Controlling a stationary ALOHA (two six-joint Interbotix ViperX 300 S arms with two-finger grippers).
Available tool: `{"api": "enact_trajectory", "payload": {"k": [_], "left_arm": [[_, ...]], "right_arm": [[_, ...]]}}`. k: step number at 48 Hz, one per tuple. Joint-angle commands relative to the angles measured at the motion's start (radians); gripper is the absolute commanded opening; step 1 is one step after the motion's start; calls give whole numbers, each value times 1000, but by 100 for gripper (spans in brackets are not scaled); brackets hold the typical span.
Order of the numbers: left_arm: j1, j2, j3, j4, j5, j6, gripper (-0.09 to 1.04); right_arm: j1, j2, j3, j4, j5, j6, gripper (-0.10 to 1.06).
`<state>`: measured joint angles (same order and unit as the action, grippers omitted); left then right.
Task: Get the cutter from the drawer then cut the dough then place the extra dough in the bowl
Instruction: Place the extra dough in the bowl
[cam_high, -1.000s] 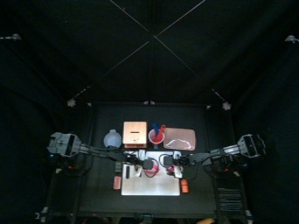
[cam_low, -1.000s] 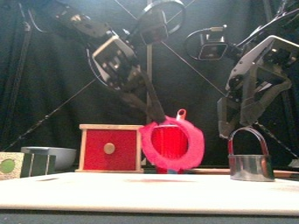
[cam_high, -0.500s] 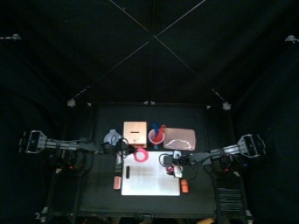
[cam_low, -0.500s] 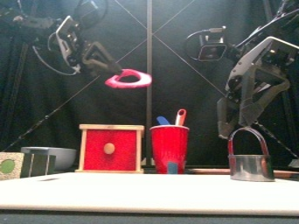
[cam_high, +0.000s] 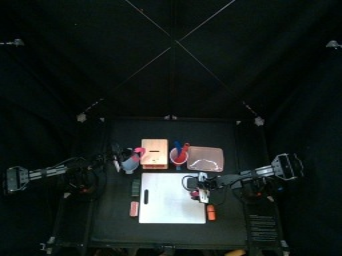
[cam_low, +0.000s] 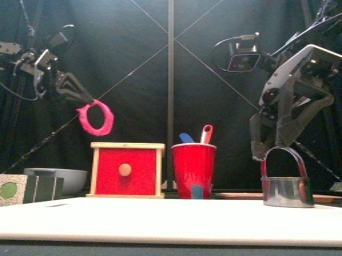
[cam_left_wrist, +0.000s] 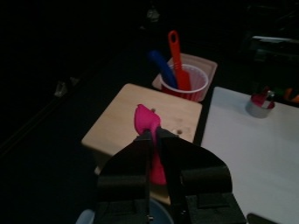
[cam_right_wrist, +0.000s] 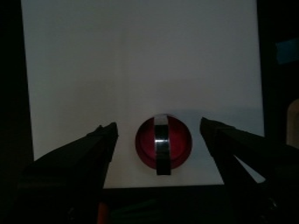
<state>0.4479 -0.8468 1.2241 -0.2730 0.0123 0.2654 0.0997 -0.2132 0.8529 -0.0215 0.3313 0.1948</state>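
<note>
My left gripper (cam_low: 78, 98) is shut on the pink dough ring (cam_low: 95, 118), which hangs high over the table's left side. In the left wrist view the dough ring (cam_left_wrist: 146, 127) dangles over the wooden box's top (cam_left_wrist: 128, 118). The blue-grey bowl (cam_low: 60, 180) sits low at the left, beside the box. The metal cutter (cam_low: 282, 182) stands on the white board (cam_high: 171, 200) near its right edge, with a red dough disc (cam_right_wrist: 162, 145) inside it. My right gripper (cam_right_wrist: 160, 131) hovers open just above the cutter, not touching it.
The wooden box with its red drawer front (cam_low: 124, 170) stands left of the red cup (cam_low: 194, 168), which holds two toy knives. A pink tray (cam_high: 206, 158) lies behind the board at the right. Small toys (cam_high: 134, 207) lie off the board's left edge.
The left arm lifted the dough ring off the board and swung it left and back, to above the box and bowl. The right arm has not moved.
</note>
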Motion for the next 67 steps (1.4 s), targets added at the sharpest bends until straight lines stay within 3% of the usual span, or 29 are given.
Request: {"api": "enact_trajectory", "payload": {"k": [1, 21, 56, 59, 67], "left_arm": [[18, -12, -14, 15, 92, -2, 49], [51, -17, 0, 75, 278, -3, 49], [106, -17, 15, 78, 293, -5, 50], [109, -17, 15, 78, 293, -6, 54], [110, -17, 17, 15, 291, -12, 76]], "right_arm": [[-3, -15, -6, 3, -6, 2, 104], [-3, -15, -12, 5, -6, 2, 104], [-3, -15, -20, 14, -6, 2, 104], [-3, -15, -20, 14, -6, 2, 104], [-3, -15, -21, 14, -6, 2, 104]]}}
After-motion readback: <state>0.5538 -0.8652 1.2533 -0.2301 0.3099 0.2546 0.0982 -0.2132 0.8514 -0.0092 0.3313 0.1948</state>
